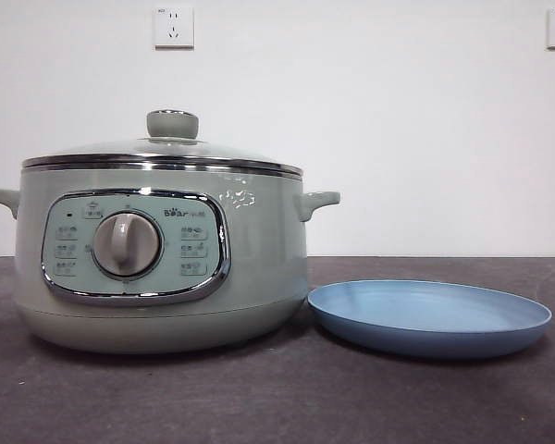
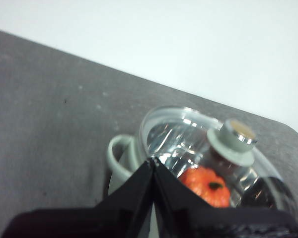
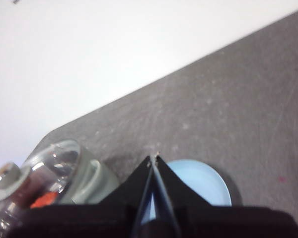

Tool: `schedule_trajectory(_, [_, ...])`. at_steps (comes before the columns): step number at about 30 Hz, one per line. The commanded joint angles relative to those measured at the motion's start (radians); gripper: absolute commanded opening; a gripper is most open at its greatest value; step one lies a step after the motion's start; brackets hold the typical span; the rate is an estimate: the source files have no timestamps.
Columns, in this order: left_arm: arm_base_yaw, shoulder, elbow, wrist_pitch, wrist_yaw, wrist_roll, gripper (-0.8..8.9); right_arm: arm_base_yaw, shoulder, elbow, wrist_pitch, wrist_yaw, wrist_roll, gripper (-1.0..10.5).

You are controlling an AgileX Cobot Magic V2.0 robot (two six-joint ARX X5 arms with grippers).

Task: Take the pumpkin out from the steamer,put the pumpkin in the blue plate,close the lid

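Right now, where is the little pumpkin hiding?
The pumpkin sits inside the steamer, under the closed glass lid; the left wrist view shows it through the glass, beneath the knob.
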Motion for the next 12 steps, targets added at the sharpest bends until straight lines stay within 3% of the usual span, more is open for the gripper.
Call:
schedule_trajectory(1, [0.004,0.066,0.068,-0.005,0.021,0.059,-0.08,0.002,0.063,0.082,-0.009,-0.002,-0.055,-0.1])
schedule_trajectory(12, [0.002,0.346,0.374,-0.132,0.154,0.191,-0.08,0.002,0.357,0.501,-0.238,-0.002,-0.315,0.0])
